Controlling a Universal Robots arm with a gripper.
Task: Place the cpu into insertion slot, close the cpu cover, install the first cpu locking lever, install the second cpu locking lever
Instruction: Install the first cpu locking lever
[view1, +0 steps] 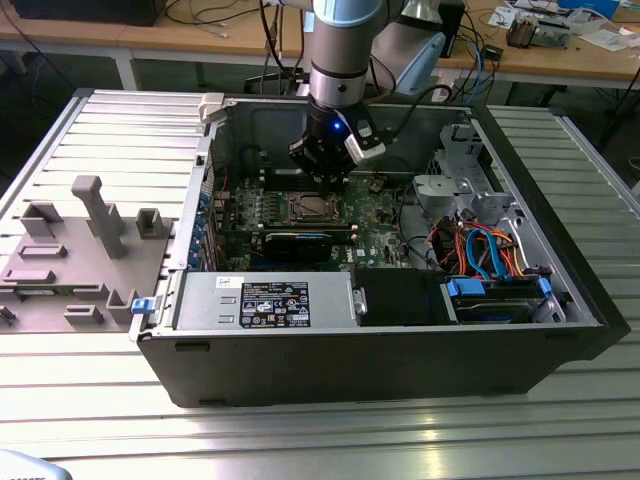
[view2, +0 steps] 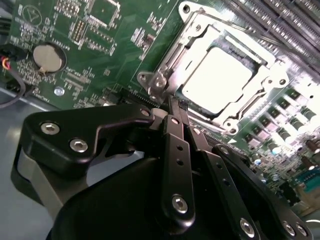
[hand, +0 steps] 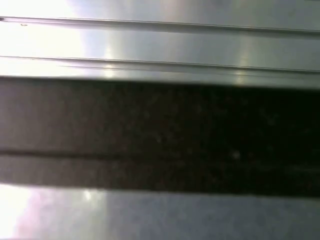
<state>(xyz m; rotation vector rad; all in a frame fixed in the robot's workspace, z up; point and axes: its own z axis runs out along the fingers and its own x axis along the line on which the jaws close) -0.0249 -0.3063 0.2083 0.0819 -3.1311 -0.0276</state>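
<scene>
The gripper (view2: 175, 107) hangs low inside the open computer case (view1: 400, 370), its black fingers (view2: 177, 150) drawn together into a narrow point with nothing visibly caught between them. In the second wrist view that point sits just beside a corner of the insertion slot (view2: 165, 65), close to the small silvery tab of a locking lever (view2: 156, 84) at the socket's edge; whether the tips actually touch the tab cannot be told.

Just beyond the fingertips lies the cpu (view2: 216, 75), its pale metal top bright under the light, seated flat in the socket. The cpu cover (view2: 260, 62) is folded down around it, the silvery frame lying on the chip's border with the centre showing through the cut-out.

In the exterior view the gripper (view1: 328, 172) stands directly above the socket (view1: 312, 207), which sits on the green motherboard (view1: 385, 215). Farther out from the tool, a round coin battery (view2: 48, 56) sits on the board on the side away from the socket. Past the socket run the long black memory slots (view2: 280, 25). Outside the case, a grey fixture block (view1: 70, 250) rests on the ribbed metal table (view1: 300, 440) towards the exterior view's left.
</scene>
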